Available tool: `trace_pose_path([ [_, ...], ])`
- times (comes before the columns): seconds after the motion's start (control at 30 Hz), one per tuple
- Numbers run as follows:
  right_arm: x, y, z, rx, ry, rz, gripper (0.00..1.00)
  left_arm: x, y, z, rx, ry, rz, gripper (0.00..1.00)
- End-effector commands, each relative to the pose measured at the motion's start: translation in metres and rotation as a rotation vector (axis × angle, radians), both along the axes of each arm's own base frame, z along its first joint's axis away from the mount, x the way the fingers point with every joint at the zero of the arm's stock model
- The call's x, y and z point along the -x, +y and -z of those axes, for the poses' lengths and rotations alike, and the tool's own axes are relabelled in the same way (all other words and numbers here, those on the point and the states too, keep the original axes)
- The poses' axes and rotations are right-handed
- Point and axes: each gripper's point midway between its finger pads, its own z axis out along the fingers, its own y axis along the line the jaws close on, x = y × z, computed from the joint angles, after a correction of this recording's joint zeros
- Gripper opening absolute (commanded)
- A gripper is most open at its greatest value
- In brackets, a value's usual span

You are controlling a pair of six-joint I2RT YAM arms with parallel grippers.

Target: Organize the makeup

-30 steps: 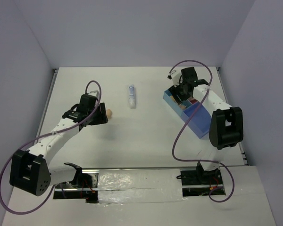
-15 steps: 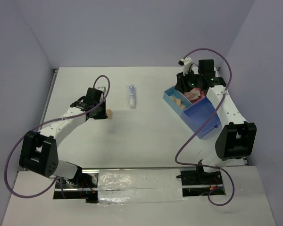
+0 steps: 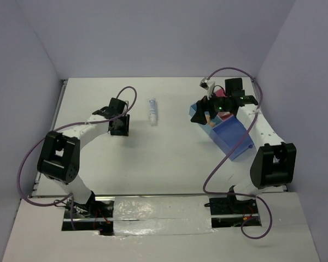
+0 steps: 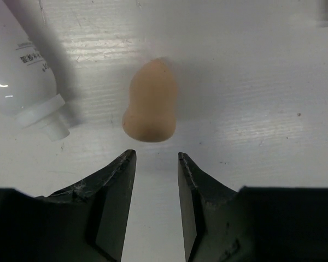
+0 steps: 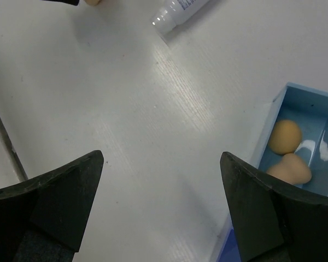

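Left gripper [image 4: 156, 157] half-parted, empty, behind 1 sponge [image 4: 151, 103]; right gripper [image 5: 161, 158] spread wide, empty, beside tray [image 5: 311, 106] edge.

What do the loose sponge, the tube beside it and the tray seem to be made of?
Sponge: looks like soft foam, matte peach, no shine.
Tube: probably plastic, glossy white, with bright highlights.
Tray: likely rigid plastic, with thin, smooth blue walls.

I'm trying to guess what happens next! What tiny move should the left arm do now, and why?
Probably ease the left gripper forward, then close it on the sponge. The peach makeup sponge lies on the table just ahead of it, untouched, and the jaws are still parted.
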Motion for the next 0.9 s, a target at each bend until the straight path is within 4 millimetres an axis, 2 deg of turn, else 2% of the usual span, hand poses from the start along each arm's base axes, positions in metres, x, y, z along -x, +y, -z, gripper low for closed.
trace_pose_path([
  [0.0,0.011,0.009,-0.012,-0.033,-0.031,-0.044,0.95,-0.017,0.003,0.004,-0.035,-0.008,0.003,0.49],
  [0.17,0.014,0.011,-0.007,-0.031,-0.016,-0.049,0.95,-0.019,0.004,0.029,-0.059,0.045,-0.002,0.46],
  [0.3,0.018,0.014,-0.002,-0.028,0.000,-0.064,0.95,-0.019,0.005,0.038,-0.067,0.054,-0.012,0.40],
  [0.4,0.023,0.018,0.001,-0.024,0.011,-0.085,0.95,-0.015,0.007,0.044,-0.069,0.061,-0.018,0.28],
  [0.5,0.026,0.025,0.002,-0.014,0.009,-0.108,0.95,-0.014,0.008,0.044,-0.071,0.056,-0.025,0.22],
  [0.6,0.031,0.032,0.006,0.000,0.015,-0.133,0.95,-0.014,0.009,0.040,-0.069,0.035,-0.030,0.15],
  [0.7,0.034,0.039,0.009,0.009,0.023,-0.160,0.95,-0.012,0.008,0.033,-0.054,0.020,-0.027,0.14],
  [0.77,0.040,0.047,0.011,0.013,0.043,-0.193,0.95,-0.009,0.000,0.026,-0.008,0.011,-0.009,0.10],
  [0.8,0.044,0.053,0.014,0.012,0.064,-0.216,0.95,-0.008,-0.004,0.015,0.026,-0.012,-0.001,0.09],
  [0.87,0.046,0.060,0.017,0.006,0.085,-0.225,0.95,-0.002,-0.022,0.008,0.128,-0.028,0.040,0.09],
])
